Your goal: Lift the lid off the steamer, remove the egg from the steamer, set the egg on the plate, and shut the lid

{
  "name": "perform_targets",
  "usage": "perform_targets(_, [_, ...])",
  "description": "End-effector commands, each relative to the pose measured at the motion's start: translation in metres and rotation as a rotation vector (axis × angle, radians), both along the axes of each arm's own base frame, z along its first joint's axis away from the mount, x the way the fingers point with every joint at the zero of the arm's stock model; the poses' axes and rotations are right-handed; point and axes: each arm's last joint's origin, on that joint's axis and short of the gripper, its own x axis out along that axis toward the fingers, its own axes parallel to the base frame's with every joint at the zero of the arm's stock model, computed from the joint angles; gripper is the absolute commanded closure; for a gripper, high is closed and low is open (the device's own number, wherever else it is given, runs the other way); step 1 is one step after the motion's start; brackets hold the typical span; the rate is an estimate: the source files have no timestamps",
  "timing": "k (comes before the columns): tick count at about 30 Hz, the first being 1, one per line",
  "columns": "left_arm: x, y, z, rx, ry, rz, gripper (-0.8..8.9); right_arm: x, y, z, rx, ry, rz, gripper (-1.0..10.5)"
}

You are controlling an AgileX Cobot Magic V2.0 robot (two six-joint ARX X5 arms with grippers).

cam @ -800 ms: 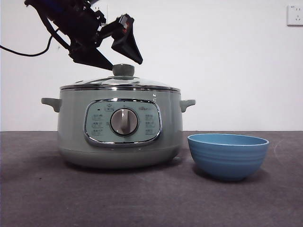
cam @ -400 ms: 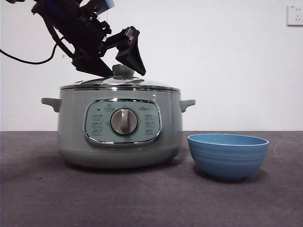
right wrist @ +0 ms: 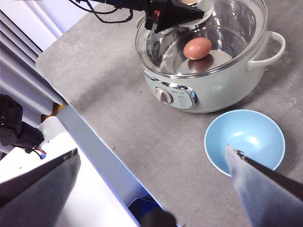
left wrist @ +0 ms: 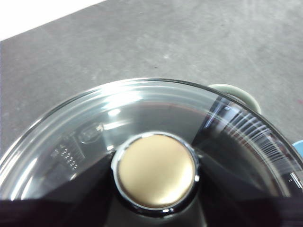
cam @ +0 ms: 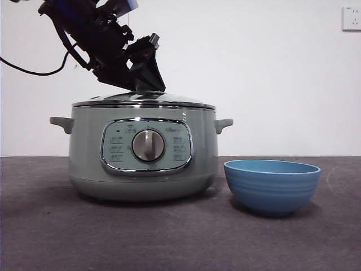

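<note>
Front view: dark grey surface [cam: 169, 237], white wall; left claw [cam: 141, 79] down over the lid [cam: 144, 100] on the steamer [cam: 144, 149]; plate [cam: 272, 185] just beside.
Left wrist: jaws flank the knob [left wrist: 156, 171], closure unclear; glass lid looks rigid, slick, breakable, so take it by the knob.
Right wrist: right claw [right wrist: 151, 175] spread, waiting; egg [right wrist: 197, 48] inside.

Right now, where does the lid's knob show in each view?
Front view: hidden between the left gripper's jaws, atop the lid.
Left wrist view: the knob fills the lower middle, chrome-ringed, dark jaws on both sides.
Right wrist view: mostly covered by the left gripper at the picture's top edge; only a pale edge shows.
Shared landmark: the lid's chrome rim.
</note>
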Motion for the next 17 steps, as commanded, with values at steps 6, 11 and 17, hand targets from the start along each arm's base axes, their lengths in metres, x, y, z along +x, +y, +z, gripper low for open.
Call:
perform_targets(6, [-0.001,-0.002,-0.007,0.006,0.034,-0.01,8.22,0.0,0.0,0.001,0.001,-0.008,-0.001,3.8])
perform_targets(11, [-0.001,-0.001,-0.004,0.002,0.024,-0.009,8.22,0.0,0.0,0.001,0.001,-0.009,-0.001,3.8])
perform_targets(17, [-0.005,0.001,0.009,-0.015,-0.013,-0.01,8.22,0.0,0.0,0.001,0.001,-0.008,-0.002,3.8])
